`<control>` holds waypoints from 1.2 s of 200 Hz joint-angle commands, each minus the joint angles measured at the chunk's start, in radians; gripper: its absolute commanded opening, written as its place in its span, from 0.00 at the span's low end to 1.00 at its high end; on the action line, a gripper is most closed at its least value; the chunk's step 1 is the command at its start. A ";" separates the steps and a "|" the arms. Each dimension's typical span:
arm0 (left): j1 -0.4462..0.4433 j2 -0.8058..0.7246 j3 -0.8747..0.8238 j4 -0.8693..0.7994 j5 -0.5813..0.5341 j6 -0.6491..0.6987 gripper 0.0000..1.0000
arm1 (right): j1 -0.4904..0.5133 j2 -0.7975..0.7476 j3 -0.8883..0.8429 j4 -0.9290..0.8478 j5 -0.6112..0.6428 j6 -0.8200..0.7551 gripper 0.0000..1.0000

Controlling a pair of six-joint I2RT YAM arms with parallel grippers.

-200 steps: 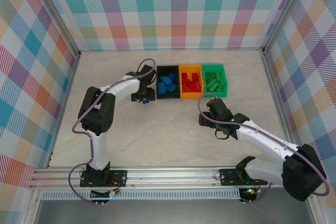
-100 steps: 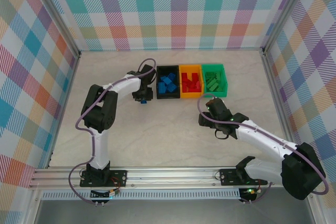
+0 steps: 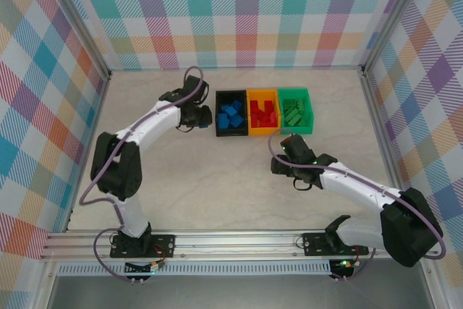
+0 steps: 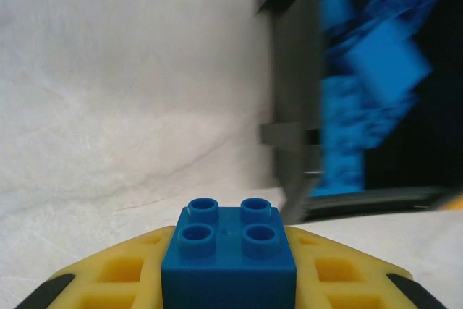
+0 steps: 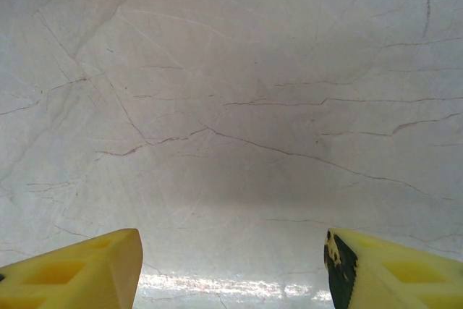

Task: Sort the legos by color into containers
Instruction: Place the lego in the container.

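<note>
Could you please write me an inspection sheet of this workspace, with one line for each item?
surface: pale marbled table, fine vein lines, no spill seen.
job's things: black bin holds blue bricks; orange bin holds red bricks; green bin holds green bricks; one blue brick is held just left of the black bin.
clutter: nothing seen.
end effectors: left end effector shut on the blue brick; right end effector open, above bare table.
cables: left purple cable and right purple cable loop freely near the wrists.
surroundings: checkered walls; metal rail at the near edge.
</note>
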 commanded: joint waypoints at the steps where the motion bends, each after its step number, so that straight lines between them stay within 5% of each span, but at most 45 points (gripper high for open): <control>1: -0.029 -0.078 0.021 0.065 0.057 -0.027 0.23 | 0.005 0.021 0.042 0.037 -0.025 0.014 0.68; 36: -0.075 -0.064 0.065 0.115 0.103 -0.042 0.24 | 0.005 0.050 0.058 0.048 -0.035 0.010 0.68; 114: -0.156 0.220 0.282 0.041 0.135 -0.013 0.28 | 0.006 0.046 0.054 0.031 -0.036 0.014 0.68; 125: -0.159 0.246 0.301 0.027 0.136 -0.011 0.33 | 0.007 0.041 0.051 0.029 -0.034 0.014 0.68; 143: -0.164 0.248 0.294 0.029 0.133 -0.009 0.65 | 0.007 0.035 0.044 0.026 -0.032 0.014 0.68; 155: -0.167 0.217 0.262 0.056 0.125 -0.007 0.77 | 0.006 0.033 0.042 0.025 -0.032 0.014 0.68; 200: -0.169 0.018 0.082 0.148 0.015 -0.001 0.86 | 0.005 0.019 0.051 0.014 -0.024 0.009 0.68; 240: -0.167 -0.268 -0.269 0.322 -0.141 -0.020 0.95 | 0.005 -0.071 0.086 -0.067 0.081 -0.045 0.68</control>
